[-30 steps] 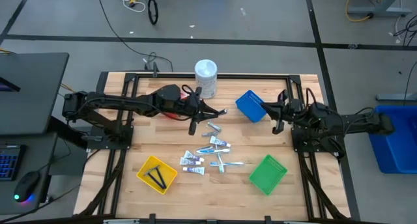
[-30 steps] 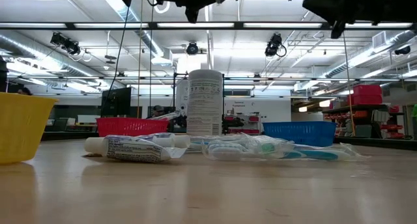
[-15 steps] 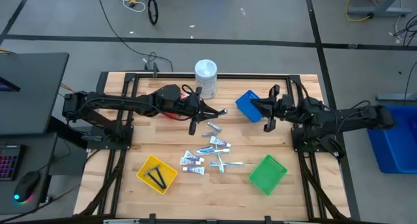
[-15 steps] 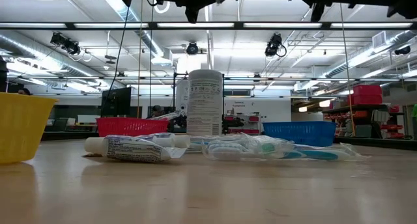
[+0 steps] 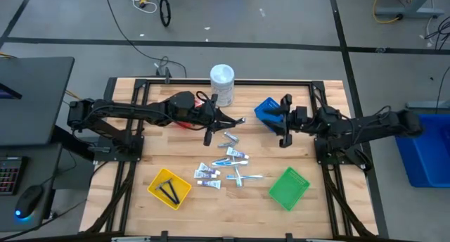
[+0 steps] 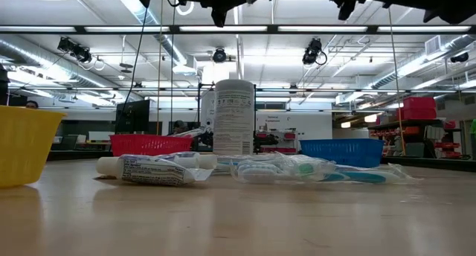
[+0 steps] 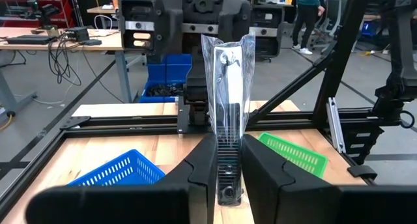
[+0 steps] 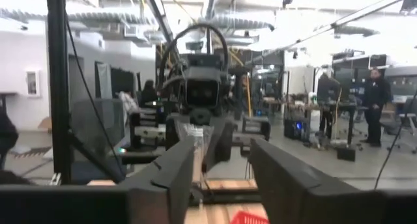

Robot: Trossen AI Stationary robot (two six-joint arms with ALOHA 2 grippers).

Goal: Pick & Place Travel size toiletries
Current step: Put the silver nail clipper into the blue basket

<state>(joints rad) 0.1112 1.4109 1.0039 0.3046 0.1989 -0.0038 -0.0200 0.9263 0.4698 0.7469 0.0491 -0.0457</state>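
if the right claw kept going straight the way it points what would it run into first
Probably the left claw and the clear plastic packet with a black piece inside that it holds. The right claw, fingers open and raised above the table, points across at them with nothing between, though depth is unclear.

White cylindrical container [image 5: 222,84] upright at table's [image 5: 126,200] far edge; blue basket [image 5: 268,114], green basket [image 5: 289,188], yellow basket [image 5: 169,188].

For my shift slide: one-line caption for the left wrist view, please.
Left gripper shut on a clear-wrapped black toiletry, held upright above the table, blue basket and green basket beyond.
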